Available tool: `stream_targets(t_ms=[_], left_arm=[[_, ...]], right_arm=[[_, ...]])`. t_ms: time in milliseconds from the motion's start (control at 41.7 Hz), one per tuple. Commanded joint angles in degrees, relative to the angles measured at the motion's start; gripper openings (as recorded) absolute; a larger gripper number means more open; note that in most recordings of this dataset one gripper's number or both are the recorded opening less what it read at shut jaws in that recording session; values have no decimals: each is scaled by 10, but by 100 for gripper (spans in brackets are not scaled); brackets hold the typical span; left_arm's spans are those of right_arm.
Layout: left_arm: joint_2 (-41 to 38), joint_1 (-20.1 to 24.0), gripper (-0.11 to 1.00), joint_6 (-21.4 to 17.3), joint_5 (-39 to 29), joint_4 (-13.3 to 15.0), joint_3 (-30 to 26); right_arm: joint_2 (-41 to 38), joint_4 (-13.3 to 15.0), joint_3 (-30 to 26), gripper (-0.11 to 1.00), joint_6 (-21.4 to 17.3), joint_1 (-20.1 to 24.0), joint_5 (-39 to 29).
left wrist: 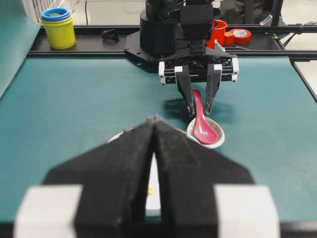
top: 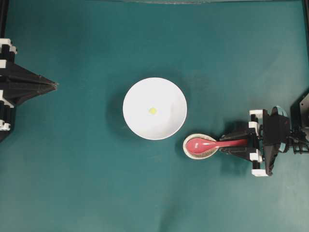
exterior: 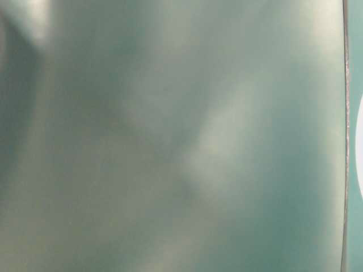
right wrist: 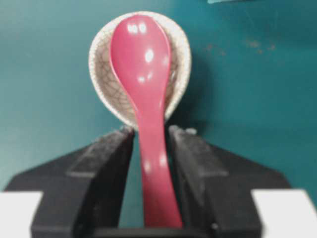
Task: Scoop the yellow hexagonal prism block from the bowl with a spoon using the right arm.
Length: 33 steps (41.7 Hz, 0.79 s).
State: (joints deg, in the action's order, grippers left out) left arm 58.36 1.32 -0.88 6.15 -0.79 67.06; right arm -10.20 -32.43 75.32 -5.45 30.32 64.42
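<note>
The white bowl sits mid-table with the tiny yellow block lying in its middle. The pinkish-red spoon lies with its scoop in the speckled spoon rest, to the lower right of the bowl. My right gripper is open and straddles the spoon's handle. In the right wrist view the spoon runs between the fingers of my right gripper, with a gap on the left side. My left gripper is shut and empty at the far left. In the left wrist view my left gripper hides most of the bowl.
Stacked yellow and blue cups and red tape rolls stand beyond the table's far edge, behind the right arm. The table-level view is a blurred teal surface with a sliver of the bowl at its right edge.
</note>
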Motion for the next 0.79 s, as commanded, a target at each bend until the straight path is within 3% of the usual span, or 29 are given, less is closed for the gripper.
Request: stream_targets(t_ms=[0,336,768], left_arm=[[-6,2,0,0,4,-2,-5],[-6,2,0,0,4,-2,-4],[-6,2,0,0,4,-2,-4]], right_arm=[[6,2,-2,42,2,0,5],[7,3,-4,41,27,0,6],[7,2,2,41,32,0,14]])
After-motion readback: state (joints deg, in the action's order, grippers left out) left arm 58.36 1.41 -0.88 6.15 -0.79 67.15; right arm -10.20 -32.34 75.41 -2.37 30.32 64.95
